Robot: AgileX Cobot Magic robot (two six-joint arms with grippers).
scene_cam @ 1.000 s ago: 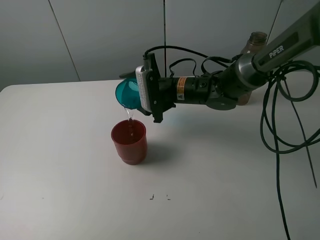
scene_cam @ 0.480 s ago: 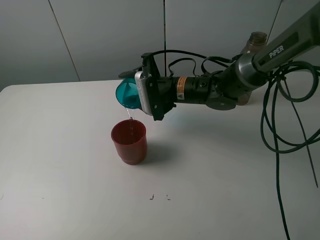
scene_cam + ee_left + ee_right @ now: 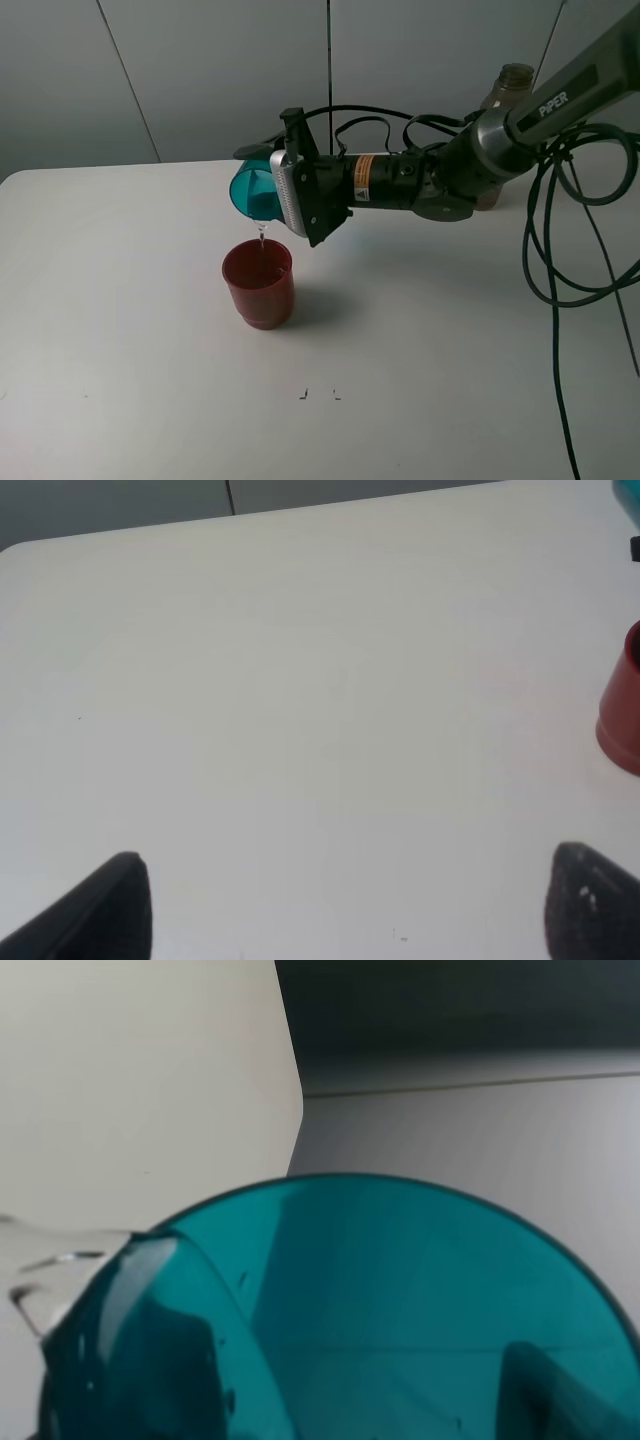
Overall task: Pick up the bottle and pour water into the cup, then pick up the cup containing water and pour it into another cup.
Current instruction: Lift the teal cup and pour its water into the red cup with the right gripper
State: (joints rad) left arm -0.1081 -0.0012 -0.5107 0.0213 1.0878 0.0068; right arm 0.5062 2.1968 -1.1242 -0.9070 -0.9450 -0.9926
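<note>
Tipped further, the cup [image 3: 254, 195] hangs over white table [image 3: 120, 330], grey wall [image 3: 210, 80] behind.

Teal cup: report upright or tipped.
Tipped: teal cup lies sideways in the right hand, water trickling from its rim into the red cup.

Cup [image 3: 252, 193] above other cup [image 3: 258, 285]; bottle [image 3: 514, 80] far behind, right.

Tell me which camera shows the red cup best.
Exterior high: the whole red cup stands upright under the tilted teal cup. Left wrist catches only one side at the frame edge; right wrist shows none of it.
</note>
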